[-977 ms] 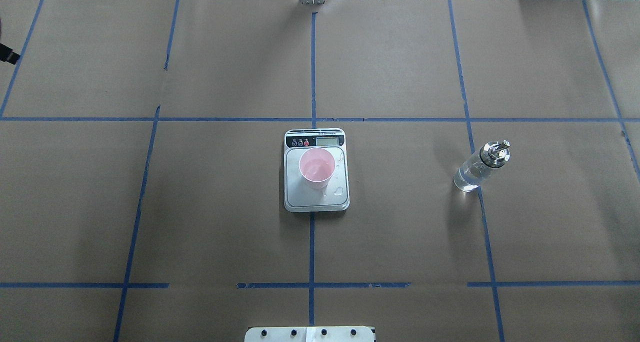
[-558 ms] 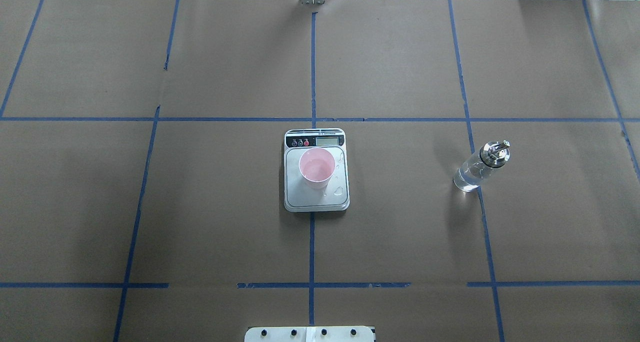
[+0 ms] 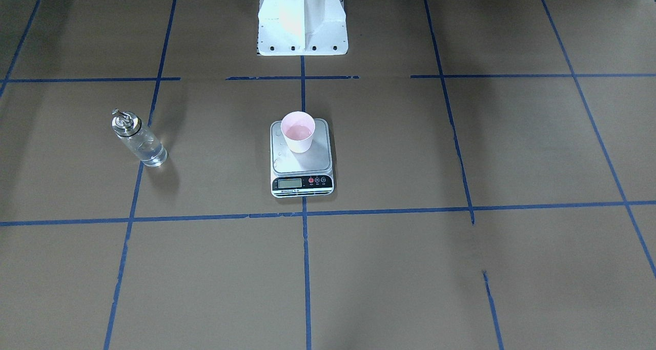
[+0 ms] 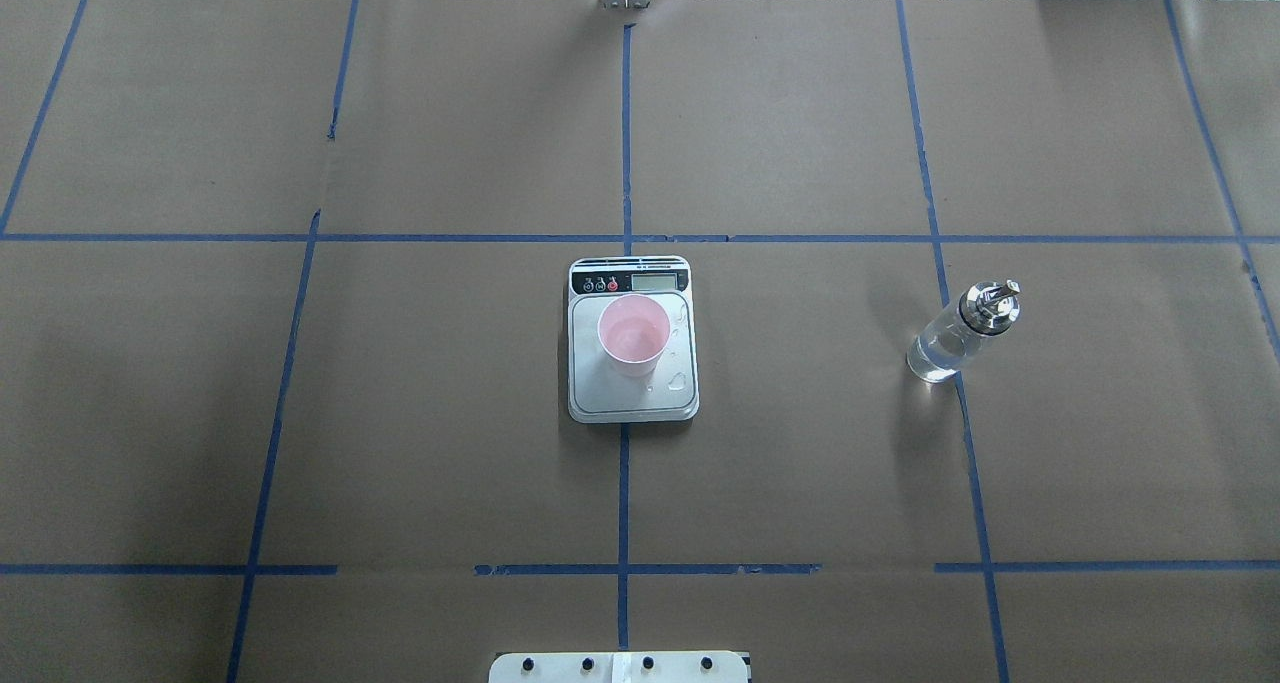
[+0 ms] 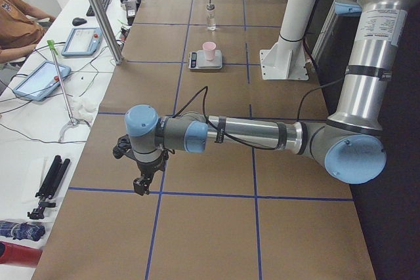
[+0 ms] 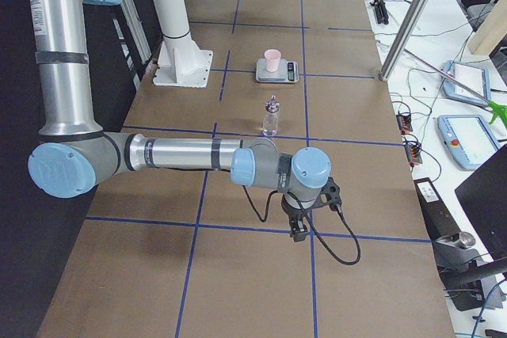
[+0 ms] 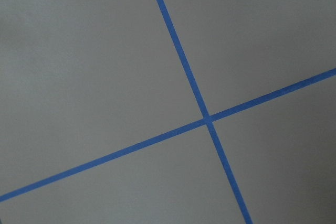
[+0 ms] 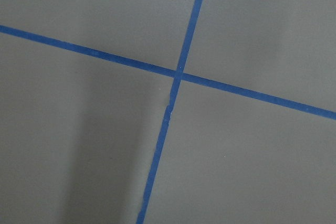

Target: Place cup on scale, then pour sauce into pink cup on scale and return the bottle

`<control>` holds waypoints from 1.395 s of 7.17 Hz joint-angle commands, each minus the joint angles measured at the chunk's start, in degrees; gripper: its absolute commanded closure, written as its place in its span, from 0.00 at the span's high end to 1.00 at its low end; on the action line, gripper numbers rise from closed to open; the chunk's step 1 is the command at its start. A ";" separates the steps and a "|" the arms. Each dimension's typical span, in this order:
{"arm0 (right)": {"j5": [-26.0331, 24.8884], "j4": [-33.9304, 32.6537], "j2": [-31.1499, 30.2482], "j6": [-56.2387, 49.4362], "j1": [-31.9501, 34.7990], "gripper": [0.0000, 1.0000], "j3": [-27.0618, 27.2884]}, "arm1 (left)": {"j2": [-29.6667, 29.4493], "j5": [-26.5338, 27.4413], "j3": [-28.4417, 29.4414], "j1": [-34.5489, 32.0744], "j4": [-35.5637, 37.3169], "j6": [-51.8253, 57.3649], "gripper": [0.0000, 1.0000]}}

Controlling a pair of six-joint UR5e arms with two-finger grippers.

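The pink cup (image 4: pixel 633 335) stands upright on the scale (image 4: pixel 600 399) at mid-table, with clear liquid in it. A few drops lie on the scale's silver platform. The bottle (image 4: pixel 960 333) stands alone on the table's right half, sauce (image 4: pixel 932 358) in its lower part and its silver cap on. My left gripper (image 5: pixel 141 185) hangs high over the table's far left end, and my right gripper (image 6: pixel 299 231) over the far right end. Both are far from the cup and bottle. The left one is open; I cannot tell whether the right one is open or shut.
Brown paper with a grid of blue tape lines covers the table. The white robot base (image 3: pixel 302 22) stands behind the scale. Both wrist views show only paper and a tape crossing. Tablets, cables and a person's arm (image 5: pixel 20 21) lie beyond the table's edge.
A dark tip of the left arm at the overhead view's left edge one second ago has gone out of that view. Cup, scale and bottle have not moved.
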 commanded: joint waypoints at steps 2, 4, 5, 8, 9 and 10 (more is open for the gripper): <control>2.88 0.22 1.32 2.24 -0.25 1.00 -0.63 | -2.38 0.00 -0.18 0.53 0.72 -2.70 1.00; 3.23 0.14 0.97 2.50 -0.25 1.00 -0.37 | -1.18 -3.34 -1.77 1.32 0.15 -22.10 1.00; 3.32 0.14 0.88 2.50 -0.25 1.00 -0.19 | 0.06 -9.35 -2.21 1.41 -0.12 -24.58 1.00; 2.80 0.13 1.77 2.33 -0.16 1.00 2.18 | 0.77 -2.19 -3.97 1.68 -4.69 -25.49 1.00; 1.92 0.05 2.37 2.15 -0.25 1.00 1.40 | 0.77 -2.11 -3.88 3.94 -4.69 -25.57 1.00; 2.17 0.05 1.85 2.24 -0.07 1.00 2.18 | 0.77 -2.55 -3.88 4.57 -4.95 -25.66 1.00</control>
